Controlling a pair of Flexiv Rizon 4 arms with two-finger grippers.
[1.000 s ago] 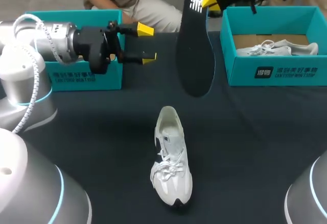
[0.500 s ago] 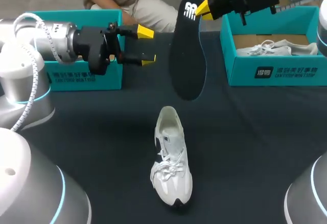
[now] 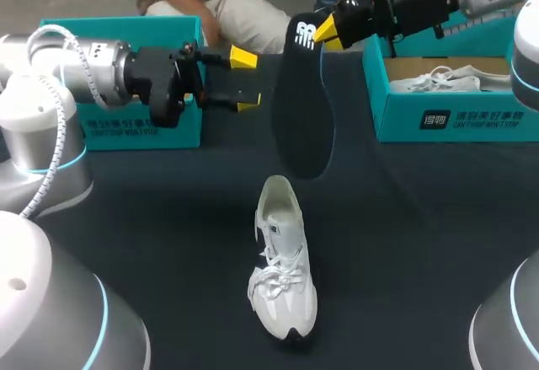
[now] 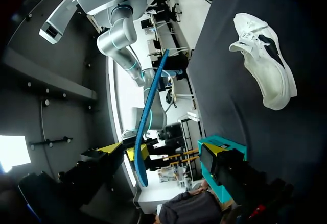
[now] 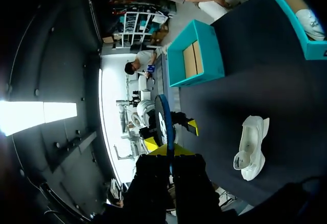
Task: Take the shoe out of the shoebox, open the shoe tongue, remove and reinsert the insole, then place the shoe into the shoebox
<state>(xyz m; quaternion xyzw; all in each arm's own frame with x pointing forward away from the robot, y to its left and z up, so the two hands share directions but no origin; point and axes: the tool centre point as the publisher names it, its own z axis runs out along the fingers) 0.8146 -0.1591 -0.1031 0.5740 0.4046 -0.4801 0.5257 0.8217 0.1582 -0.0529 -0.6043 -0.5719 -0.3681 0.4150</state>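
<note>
A white shoe lies on the dark table, toe toward the front edge, its opening empty. My right gripper is shut on the heel end of the black insole, which hangs down above the shoe's heel. In the right wrist view the insole stands edge-on out of the shut gripper, with the shoe beside it. My left gripper stands open, level with the insole and just short of it. Its own view shows the insole's blue edge ahead of the open gripper and the shoe beyond.
A teal shoebox stands at the back left behind my left arm. A second teal box at the back right holds another white shoe. A person sits beyond the far edge.
My right arm has carried the insole left and lower, toward the left gripper. The left gripper has edged slightly right. The shoe has not moved.
</note>
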